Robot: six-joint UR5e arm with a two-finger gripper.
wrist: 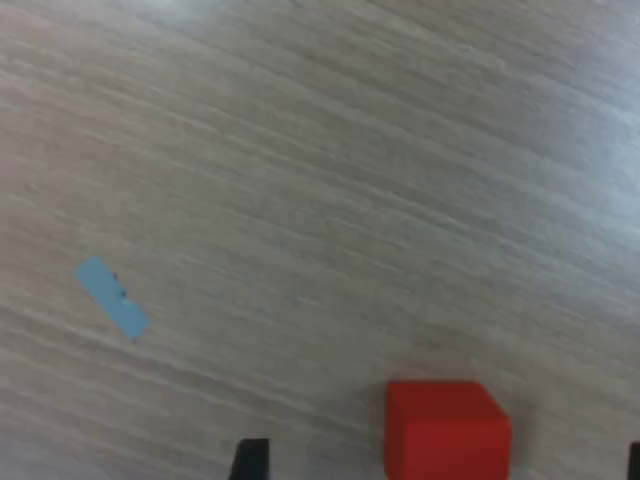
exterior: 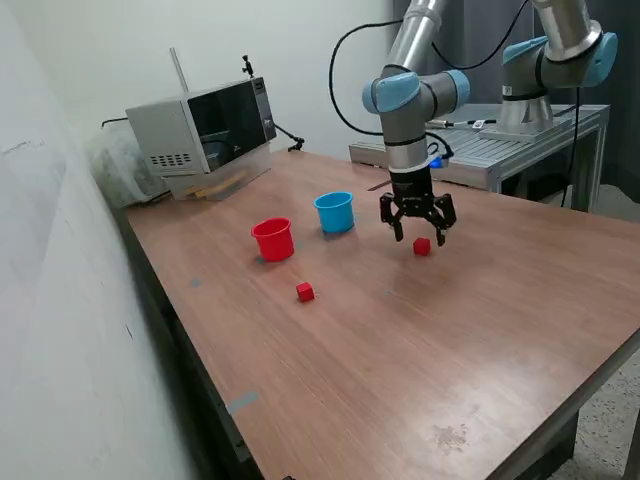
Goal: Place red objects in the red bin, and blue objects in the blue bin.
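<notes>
A small red cube (exterior: 421,246) lies on the wooden table, right under my gripper (exterior: 419,236), whose fingers are spread open just above and around it. The wrist view shows this cube (wrist: 446,430) on the wood between the two dark fingertips (wrist: 249,460). A second red cube (exterior: 305,291) lies nearer the table's front, toward the exterior view's left. The red cup (exterior: 273,239) and the light blue cup (exterior: 335,212) stand upright side by side to the exterior view's left of the gripper. No dark blue cubes are in view.
A microwave (exterior: 203,128) stands at the table's back left corner. My arm's base stands on a metal bench (exterior: 520,145) behind the table. A bit of blue tape (wrist: 112,297) sticks to the wood.
</notes>
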